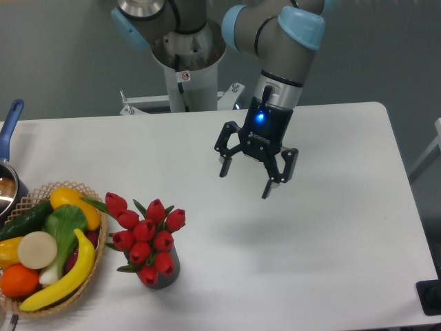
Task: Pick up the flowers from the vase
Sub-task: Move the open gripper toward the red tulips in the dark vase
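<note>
Your gripper [245, 182] hangs above the white table [331, 248] with its two fingers spread wide and nothing between them — the dark fingertips [267, 191] point down and a little toward the camera, and the whole wrist is tilted rather than straight up and down. You can see a blue light glowing on the black body just above the fingers. A soft shadow lies on the tabletop below and to the right of it, so the fingers are clear of the surface.

You will find the flowers [146, 236] well apart from the gripper, down toward the front left of the table. The red tulip buds cluster tightly with a few green leaves poking out at the sides, and they sit in the vase [167, 270], of which only a small dark grey part shows beneath the blooms. The vase stands upright on the table.

Just beside the flowers, to the left, sits a wicker basket [88, 276] holding a yellow banana [69, 274], green vegetables and an orange fruit — one tulip bud reaches out close to the basket's rim. At the far left edge you can make out a pot with a blue handle [9, 120], partly cut off by the frame.
</note>
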